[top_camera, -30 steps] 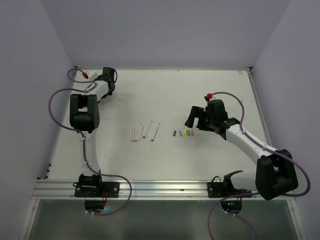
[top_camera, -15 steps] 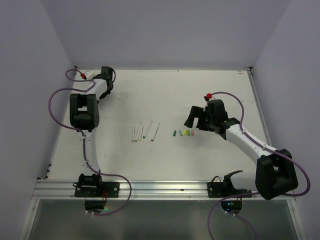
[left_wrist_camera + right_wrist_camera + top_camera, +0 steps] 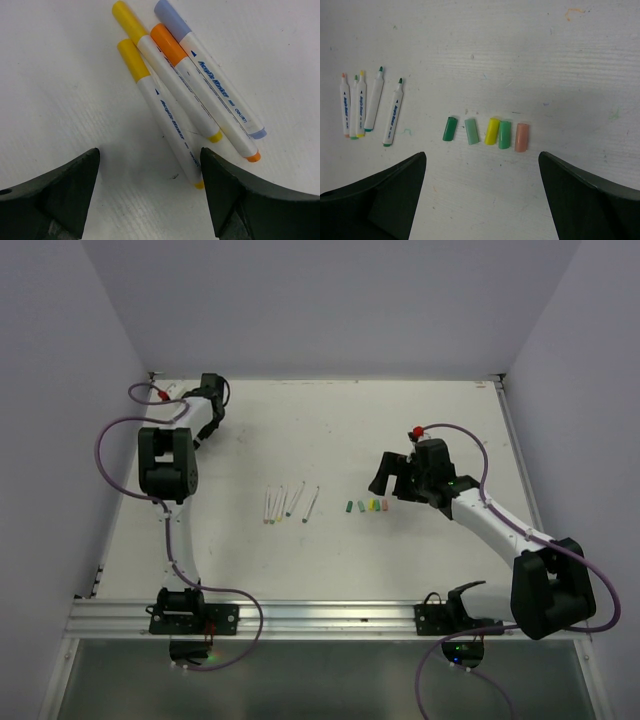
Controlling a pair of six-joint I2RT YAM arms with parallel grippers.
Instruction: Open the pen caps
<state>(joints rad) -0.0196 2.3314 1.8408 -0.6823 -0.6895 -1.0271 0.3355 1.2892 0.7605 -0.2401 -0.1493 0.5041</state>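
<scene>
Top view: the left gripper [image 3: 208,386] is at the far-left corner and the right gripper [image 3: 384,476] is beside the removed pen caps [image 3: 366,506], both with fingers apart. Left wrist: four capped markers [image 3: 197,83] lie ahead. It is best to grip the nearest yellow marker [image 3: 162,112] mid-barrel, leaving its cap free. Right wrist: five caps lie in a row, with the uncapped pens [image 3: 367,107] to their left.

loose caps [image 3: 492,131]: 5 | uncapped pens [image 3: 374,102]: 5 | capped pens [image 3: 192,95]: 4

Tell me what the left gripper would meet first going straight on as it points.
Probably the nearer yellow-capped pen, which lies just ahead of the open left gripper. Depth is unclear; it may touch the table first.
</scene>
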